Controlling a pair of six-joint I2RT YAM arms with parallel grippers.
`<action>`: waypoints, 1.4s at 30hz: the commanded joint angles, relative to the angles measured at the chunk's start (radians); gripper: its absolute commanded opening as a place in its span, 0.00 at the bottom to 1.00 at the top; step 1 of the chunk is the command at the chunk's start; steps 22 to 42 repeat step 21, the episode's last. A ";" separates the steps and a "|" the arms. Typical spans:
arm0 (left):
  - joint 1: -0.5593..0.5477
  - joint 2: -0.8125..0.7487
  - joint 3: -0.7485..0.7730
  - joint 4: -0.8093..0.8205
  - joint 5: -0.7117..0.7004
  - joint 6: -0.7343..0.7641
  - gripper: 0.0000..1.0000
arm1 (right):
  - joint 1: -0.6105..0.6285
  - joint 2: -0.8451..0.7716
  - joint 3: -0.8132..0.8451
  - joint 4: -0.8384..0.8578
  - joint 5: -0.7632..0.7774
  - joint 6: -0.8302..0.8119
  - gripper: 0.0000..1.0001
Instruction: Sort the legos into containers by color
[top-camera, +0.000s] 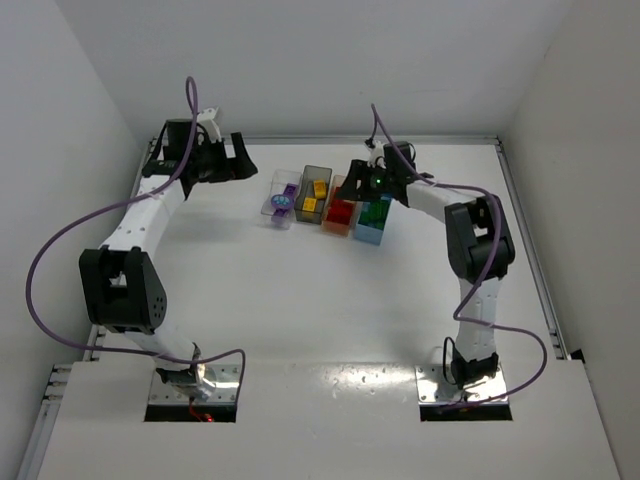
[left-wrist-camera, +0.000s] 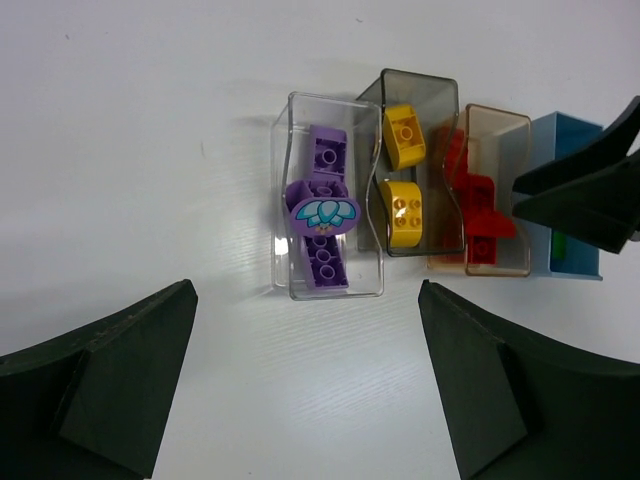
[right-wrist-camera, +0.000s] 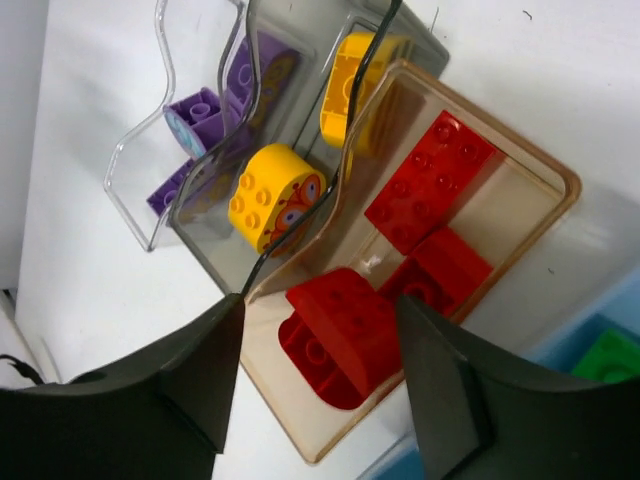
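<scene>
Right wrist view: right pincer (right-wrist-camera: 320, 335) hangs over the near end of the tan-peach bin (right-wrist-camera: 545, 200), jaws part-open, about one brick apart. Red curved brick (right-wrist-camera: 340, 320) lies in that bin directly between the fingers. A gap shows on one side of it; on the other side, contact cannot be told. No clamping visible. Two more red bricks (right-wrist-camera: 432, 180) lie further along the same bin. Next bin over, smoky grey bin (right-wrist-camera: 205, 250), holds two yellow bricks (right-wrist-camera: 270, 195). Beyond it, clear bin (right-wrist-camera: 130, 170) holds the purple bricks (right-wrist-camera: 195, 110). On the other side of the tan one, a corner of the light blue bin (right-wrist-camera: 560, 345) shows a green brick (right-wrist-camera: 610, 355) inside. Left wrist view: left pincer (left-wrist-camera: 305, 330) spread fully wide, nothing between the fingers, over bare bench (left-wrist-camera: 150, 150) just short of the clear bin. Top external view: four bins side by side in one row at the far middle of the bench, left pincer well off to their left
</scene>
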 joint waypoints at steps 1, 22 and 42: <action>0.005 0.000 -0.003 -0.007 -0.028 -0.001 1.00 | -0.006 -0.097 -0.035 0.029 0.033 -0.003 0.64; 0.014 -0.069 -0.157 0.073 -0.206 0.028 1.00 | -0.346 -0.783 -0.578 -0.095 0.208 -0.344 0.93; 0.014 -0.069 -0.157 0.073 -0.206 0.028 1.00 | -0.346 -0.783 -0.578 -0.095 0.208 -0.344 0.93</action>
